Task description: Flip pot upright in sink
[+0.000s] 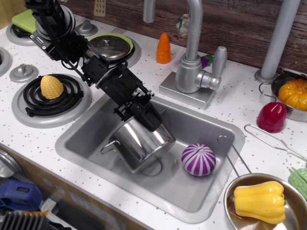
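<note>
One pot (140, 143) and one purple striped ball (198, 159) are seen in the single sink (194, 191), and one gripper (152, 124) is counted at the pot's rim. One faucet (194, 57), one corn cob (51, 86), one orange carrot (163, 48) and one dark red pepper (271, 117) are counted on the counter. One yellow pepper (259, 201) is seen in one pan (289, 221), and one pumpkin (293, 94) in one bowl (279, 80).

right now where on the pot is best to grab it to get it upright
Probably the rim, where the gripper already sits on the pot. It lies tilted in the sink, rim facing up-left, so come from above and behind. The thin wire handle looks too slight to pinch.
</note>
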### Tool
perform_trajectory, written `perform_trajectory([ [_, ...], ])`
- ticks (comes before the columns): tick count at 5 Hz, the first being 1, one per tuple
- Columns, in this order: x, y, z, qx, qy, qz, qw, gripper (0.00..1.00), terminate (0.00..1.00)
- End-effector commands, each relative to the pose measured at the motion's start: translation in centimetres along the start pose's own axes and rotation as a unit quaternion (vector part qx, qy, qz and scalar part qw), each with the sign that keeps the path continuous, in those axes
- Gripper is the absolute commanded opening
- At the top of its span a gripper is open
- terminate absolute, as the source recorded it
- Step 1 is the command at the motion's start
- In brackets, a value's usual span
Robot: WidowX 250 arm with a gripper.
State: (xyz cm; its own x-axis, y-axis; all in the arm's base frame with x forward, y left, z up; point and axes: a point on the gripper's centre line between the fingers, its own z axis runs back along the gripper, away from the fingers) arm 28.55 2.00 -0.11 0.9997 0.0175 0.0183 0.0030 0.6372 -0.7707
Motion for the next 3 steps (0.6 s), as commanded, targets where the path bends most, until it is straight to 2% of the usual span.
perform_trajectory([
  [1,0.9,-2.6,2.1,0.187,-0.036,-0.038,0.9811,0.00,0.00],
  [2,0.8,-3.7,1.9,0.275,-0.044,-0.043,0.9594,0.00,0.00],
  [3,0.7,-3.7,1.3,0.341,-0.057,-0.058,0.9365,0.00,0.00],
])
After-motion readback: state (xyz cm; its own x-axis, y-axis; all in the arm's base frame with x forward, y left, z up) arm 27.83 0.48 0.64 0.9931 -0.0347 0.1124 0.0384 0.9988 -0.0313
